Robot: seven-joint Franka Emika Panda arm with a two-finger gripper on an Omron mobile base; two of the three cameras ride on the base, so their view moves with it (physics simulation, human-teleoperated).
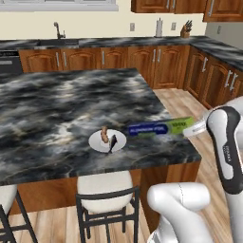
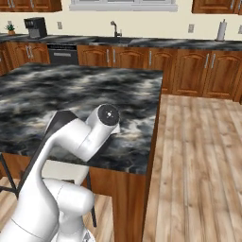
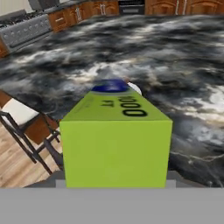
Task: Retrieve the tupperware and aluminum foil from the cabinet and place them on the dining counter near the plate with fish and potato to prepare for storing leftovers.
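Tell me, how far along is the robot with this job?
Roughly midway, it seems. The long blue box with the green end has reached the black marbled island, beside the small white plate of food. The jaws grip it. No shallow grey container sits on the island, so that likely remains.

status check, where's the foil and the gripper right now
Gripper shut on the aluminum foil, box held over the dining counter edge. Plate with fish and potato just beside it. Nothing in the way.
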